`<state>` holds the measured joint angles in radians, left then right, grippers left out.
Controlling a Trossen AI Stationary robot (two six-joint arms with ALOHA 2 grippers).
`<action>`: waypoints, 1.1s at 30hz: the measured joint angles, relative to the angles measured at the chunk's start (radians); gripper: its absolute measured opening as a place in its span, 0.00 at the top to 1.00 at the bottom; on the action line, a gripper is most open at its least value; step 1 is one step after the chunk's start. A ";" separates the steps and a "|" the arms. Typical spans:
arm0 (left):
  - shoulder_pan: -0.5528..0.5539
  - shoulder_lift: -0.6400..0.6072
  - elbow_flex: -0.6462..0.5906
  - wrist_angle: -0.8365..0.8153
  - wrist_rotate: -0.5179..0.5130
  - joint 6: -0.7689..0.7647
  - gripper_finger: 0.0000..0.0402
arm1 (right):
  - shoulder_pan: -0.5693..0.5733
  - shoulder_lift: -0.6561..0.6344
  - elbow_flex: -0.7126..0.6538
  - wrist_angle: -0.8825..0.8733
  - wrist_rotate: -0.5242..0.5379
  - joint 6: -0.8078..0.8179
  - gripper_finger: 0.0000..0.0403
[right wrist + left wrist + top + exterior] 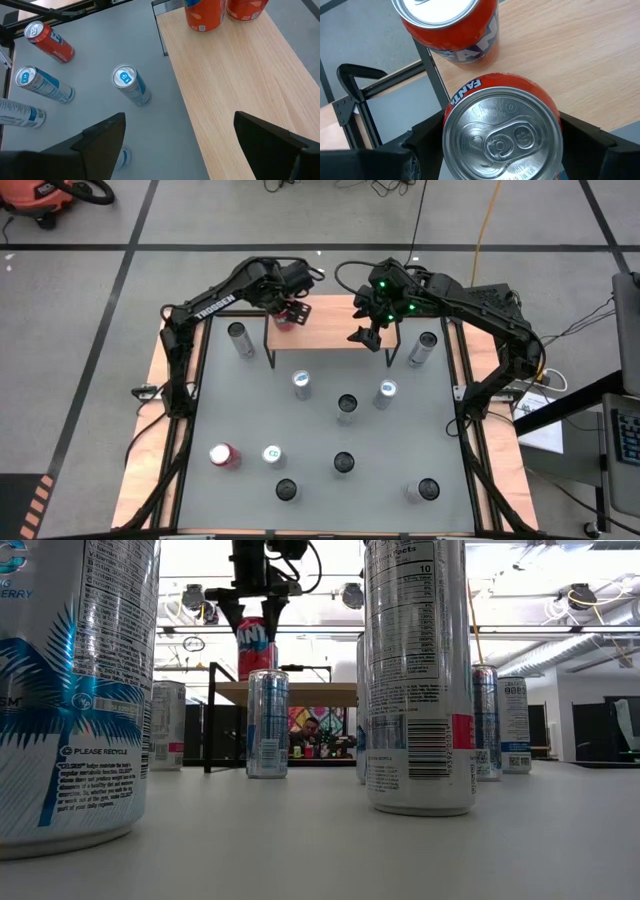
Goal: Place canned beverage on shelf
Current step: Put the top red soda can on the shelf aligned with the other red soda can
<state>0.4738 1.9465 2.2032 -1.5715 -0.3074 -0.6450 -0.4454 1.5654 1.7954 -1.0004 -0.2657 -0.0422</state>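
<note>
The shelf (335, 315) is a light-brown wooden top on thin black legs at the table's far edge. It also shows in the low view (310, 692) and in the left wrist view (570, 55). My left gripper (290, 310) is shut on an orange Fanta can (502, 135) over the shelf's left end. A second orange can (450, 25) stands upright on the shelf beside it. My right gripper (368, 335) is open and empty, above the shelf's near edge (200, 115), right of middle. My left gripper pinches the orange can's side wall, near its top rim (447, 125), between its two fingers, one on each side. The fingers (420, 145) come from above, pointing down. The can (256, 648) is upright, its base at the level of the shelf top; whether it rests there I cannot tell.
Several slim silver-and-blue cans stand on the grey table, among them one (301, 384) and another (386, 392) near the shelf. A red can (222, 456) stands near left. Tall cans (415, 680) stand close to the low camera. The shelf's middle and right part (235, 75) is bare.
</note>
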 joint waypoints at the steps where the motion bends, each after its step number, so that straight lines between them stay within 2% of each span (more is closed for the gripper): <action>1: 0.001 0.000 0.000 0.000 0.000 -0.001 0.25 | 0.000 0.000 0.000 0.000 0.000 0.000 0.15; 25: 0.010 0.024 0.002 0.001 0.002 -0.001 0.25 | 0.000 0.000 0.000 0.001 0.002 0.002 0.15; 33: 0.016 0.026 0.002 0.001 -0.006 0.005 0.14 | 0.000 0.000 0.000 0.009 0.002 0.000 0.15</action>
<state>0.4900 1.9720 2.2047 -1.5703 -0.3134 -0.6403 -0.4454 1.5656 1.7954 -0.9913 -0.2642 -0.0422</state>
